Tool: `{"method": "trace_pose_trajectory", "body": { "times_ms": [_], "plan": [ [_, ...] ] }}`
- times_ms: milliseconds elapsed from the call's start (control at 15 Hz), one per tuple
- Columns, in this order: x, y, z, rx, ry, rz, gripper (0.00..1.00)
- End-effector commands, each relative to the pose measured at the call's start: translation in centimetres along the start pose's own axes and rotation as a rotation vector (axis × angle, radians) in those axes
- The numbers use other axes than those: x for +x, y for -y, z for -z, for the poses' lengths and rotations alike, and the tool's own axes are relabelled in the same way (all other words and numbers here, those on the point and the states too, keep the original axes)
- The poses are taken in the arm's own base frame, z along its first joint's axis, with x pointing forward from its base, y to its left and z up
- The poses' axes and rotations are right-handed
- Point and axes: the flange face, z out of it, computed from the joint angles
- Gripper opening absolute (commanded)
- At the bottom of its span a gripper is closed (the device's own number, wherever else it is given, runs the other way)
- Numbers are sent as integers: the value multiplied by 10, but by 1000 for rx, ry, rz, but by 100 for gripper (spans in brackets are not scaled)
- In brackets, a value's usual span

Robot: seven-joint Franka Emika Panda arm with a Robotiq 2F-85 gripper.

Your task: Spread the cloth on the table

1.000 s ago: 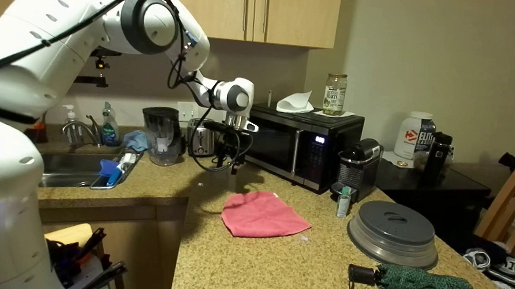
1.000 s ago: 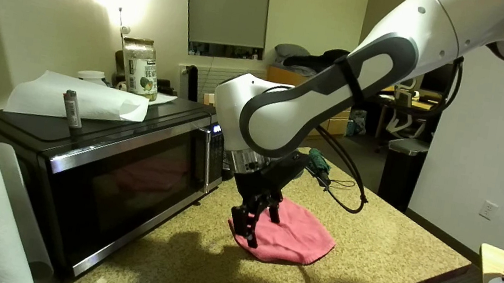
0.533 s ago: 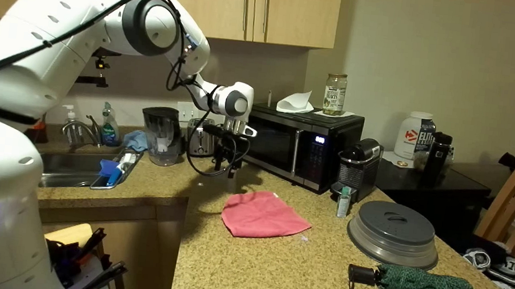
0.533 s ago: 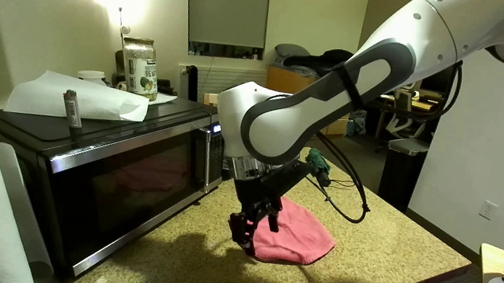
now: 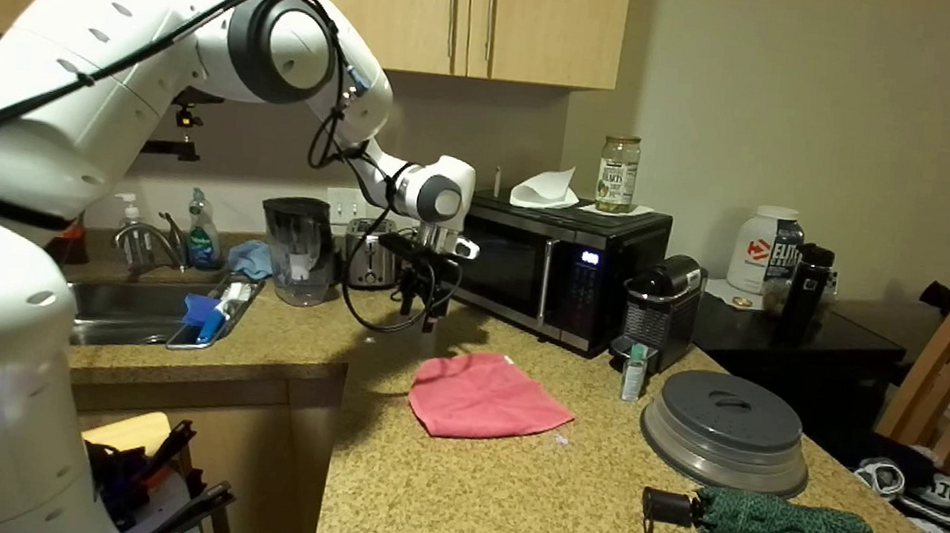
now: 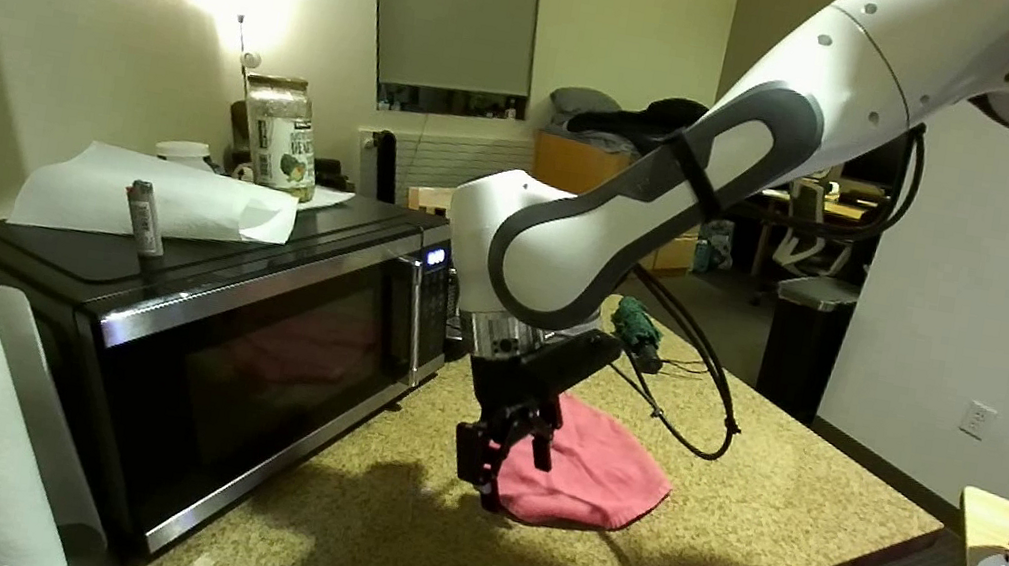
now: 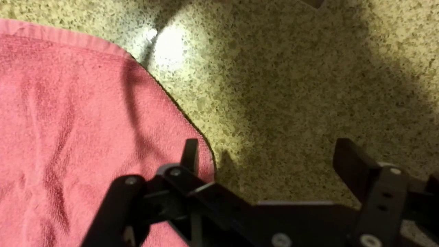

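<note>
The pink-red cloth (image 5: 488, 398) lies on the speckled tan table (image 5: 449, 511) with low creases and a rounded outline; whether part of it is folded under I cannot tell. My gripper (image 5: 419, 314) hangs above the table by the cloth's edge nearest the toaster. In the wrist view the jaws of the gripper (image 7: 267, 147) stand wide open. One finger is over the border of the cloth (image 7: 75, 120), the opposite one over bare stone. Nothing is between them. From an exterior view the gripper (image 6: 517, 477) covers a corner of the cloth (image 6: 586, 468).
A black microwave (image 5: 511, 261) stands close behind the gripper. Beside it are a coffee machine (image 5: 660, 312) and a small bottle (image 5: 634, 373). A grey domed lid (image 5: 727, 430) and a green umbrella (image 5: 783, 524) lie toward the far end. The sink (image 5: 134, 315) is opposite.
The gripper has come down a little and then shifted slightly toward the microwave's control-panel end, its jaws still open. The cloth has not moved.
</note>
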Motion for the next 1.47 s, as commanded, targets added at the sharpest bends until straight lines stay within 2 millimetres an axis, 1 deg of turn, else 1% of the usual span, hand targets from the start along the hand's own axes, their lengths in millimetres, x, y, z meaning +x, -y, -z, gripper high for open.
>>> {"method": "trace_pose_trajectory", "body": {
  "times_ms": [0,267,733,933,1400],
  "plan": [
    [-4,-2,-3,29,-16,-20,100],
    [-11,2,-6,33,11,-20,100],
    [-29,7,-24,92,106,-29,100],
    [-36,2,-36,115,144,-54,100],
    [-50,-17,-60,125,195,-143,100]
  ]
}}
